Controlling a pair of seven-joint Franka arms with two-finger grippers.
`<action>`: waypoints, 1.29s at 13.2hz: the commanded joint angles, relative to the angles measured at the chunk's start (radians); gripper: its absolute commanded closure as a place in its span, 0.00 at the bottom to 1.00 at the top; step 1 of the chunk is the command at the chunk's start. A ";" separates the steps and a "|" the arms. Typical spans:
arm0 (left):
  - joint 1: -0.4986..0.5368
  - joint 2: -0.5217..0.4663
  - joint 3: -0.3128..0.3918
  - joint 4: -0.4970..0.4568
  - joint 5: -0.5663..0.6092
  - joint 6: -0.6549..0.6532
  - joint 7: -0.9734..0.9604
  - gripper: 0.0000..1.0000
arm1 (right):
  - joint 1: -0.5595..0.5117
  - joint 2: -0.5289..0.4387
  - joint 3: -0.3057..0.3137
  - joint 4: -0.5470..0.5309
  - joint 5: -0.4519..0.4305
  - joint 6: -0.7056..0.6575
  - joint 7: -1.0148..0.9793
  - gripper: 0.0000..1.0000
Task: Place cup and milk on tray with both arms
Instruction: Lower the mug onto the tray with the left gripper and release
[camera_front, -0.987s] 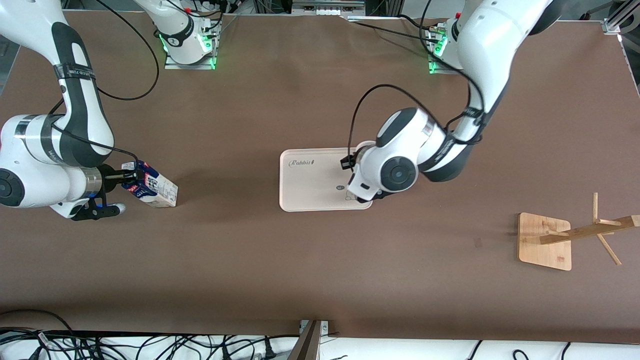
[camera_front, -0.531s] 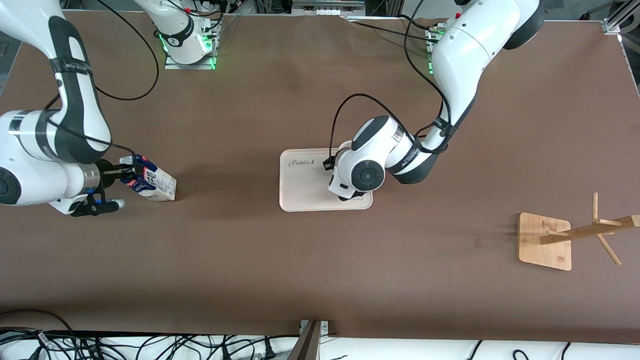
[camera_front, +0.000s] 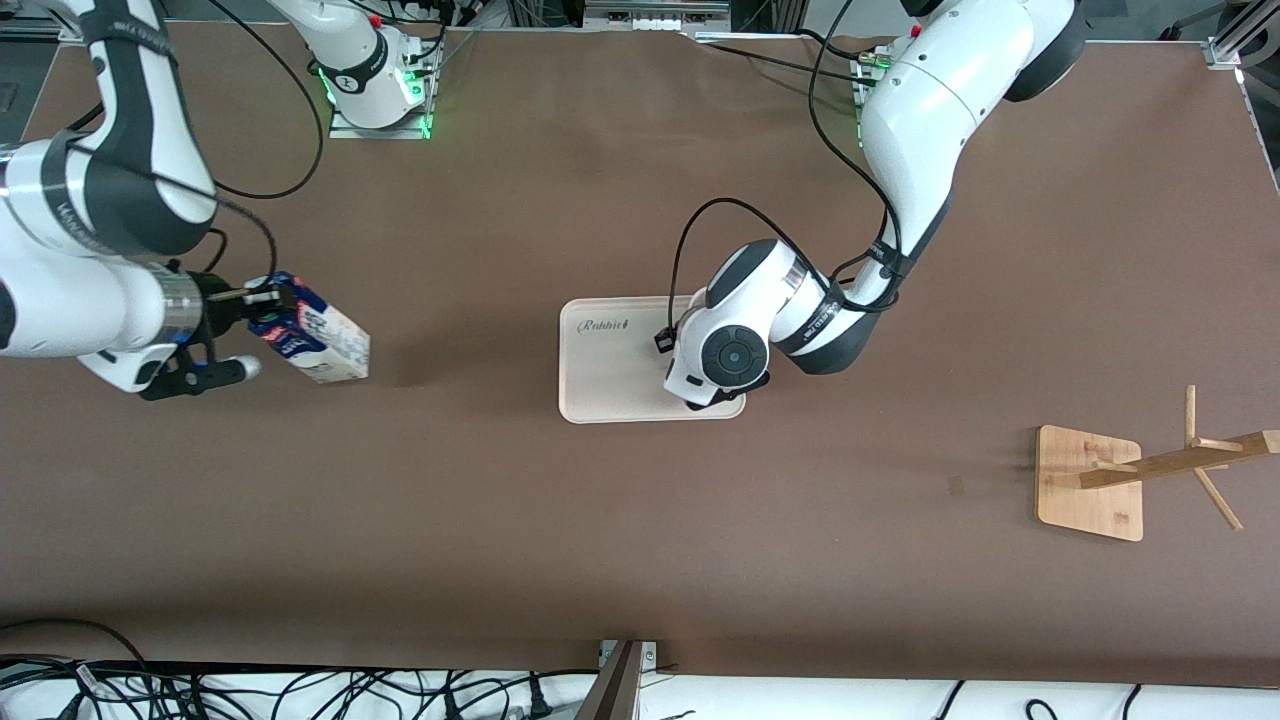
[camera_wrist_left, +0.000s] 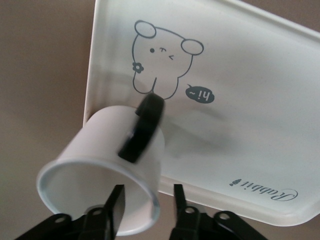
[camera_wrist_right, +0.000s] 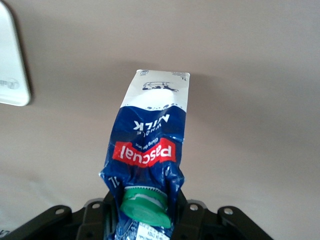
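Left gripper (camera_wrist_left: 145, 210): was hanging over the tray's end nearest the left arm's side of the table, fingers (camera_wrist_left: 116, 207) opening around the mug's rim, one finger inside the mouth and one outside.

Mug (camera_wrist_left: 107, 160): white with a black loop handle, let go at the tray's edge near the bunny drawing. Couldn't tell if its base was touching the tray or not. From the front camera the left arm's wrist covered it completely.

Tray (camera_front: 600, 385): cream one with the raised rim, sitting flat around the middle of the table, "Rabbit" lettering on the side farther from the front camera.

Right gripper (camera_wrist_right: 145, 212): over the table at the right arm's end, fingers squeezed on the gable top of the carton hard enough to crumple it, right by the green cap.

Milk carton (camera_front: 315, 343): dark blue and white with a red label, leaning over in the grip, well apart from the tray. Couldn't tell for sure whether its bottom corner was still on the table (camera_front: 640, 540).

Wooden rack (camera_front: 1120, 478): at the left arm's end, nearer the front camera than the tray, nobody near it.
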 joint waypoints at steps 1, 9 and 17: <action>-0.005 0.003 0.005 0.034 0.018 -0.025 0.003 0.00 | 0.004 -0.010 0.058 -0.007 0.022 0.045 0.097 0.58; 0.165 -0.241 0.008 0.049 0.057 -0.200 0.334 0.00 | 0.248 0.018 0.075 0.026 0.022 0.180 0.471 0.58; 0.421 -0.459 0.008 0.042 0.202 -0.246 0.903 0.00 | 0.401 0.110 0.084 0.028 0.027 0.266 0.545 0.58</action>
